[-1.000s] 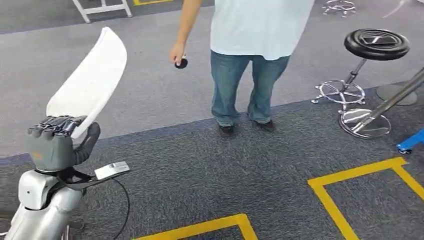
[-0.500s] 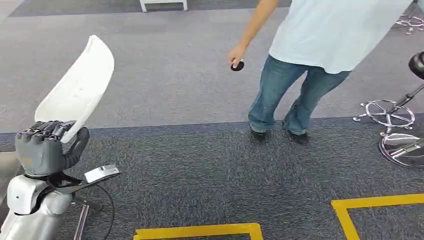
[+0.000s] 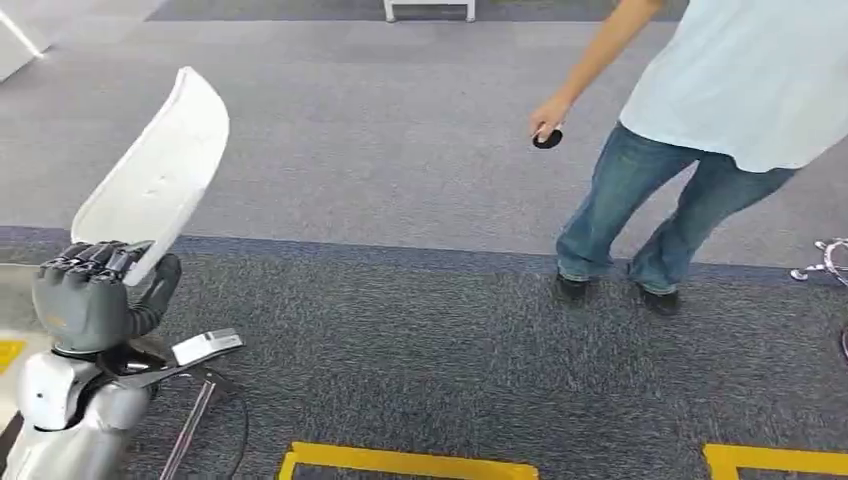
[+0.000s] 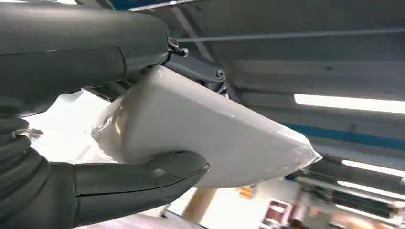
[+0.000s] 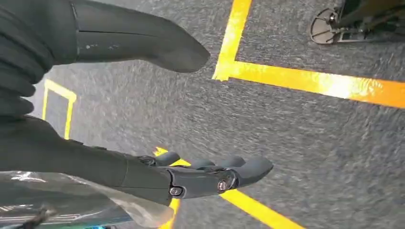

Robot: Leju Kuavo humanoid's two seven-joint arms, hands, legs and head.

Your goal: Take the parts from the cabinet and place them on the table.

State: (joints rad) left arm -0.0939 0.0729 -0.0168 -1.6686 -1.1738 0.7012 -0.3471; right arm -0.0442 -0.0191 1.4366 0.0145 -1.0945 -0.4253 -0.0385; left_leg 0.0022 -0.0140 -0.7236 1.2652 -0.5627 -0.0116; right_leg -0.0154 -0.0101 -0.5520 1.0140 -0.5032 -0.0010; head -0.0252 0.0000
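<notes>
White curved part [image 3: 160, 165] gripped in the left hand [image 3: 92, 295], rising above its fingers.

Thumb and fingers clamp just the lower end (film-wrapped, likely slick), so walking sway could lever it loose. The right hand [image 5: 200, 174] hangs with fingers apart, holding nothing. A person [image 3: 690, 130] stands well beyond the part.

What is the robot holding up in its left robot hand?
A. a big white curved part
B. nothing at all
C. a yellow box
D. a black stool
A. The left robot hand has its fingers and thumb wrapped around the bottom end of a big white curved part that sticks up above it, and the wrist view shows the same white part clasped by the thumb.
</notes>
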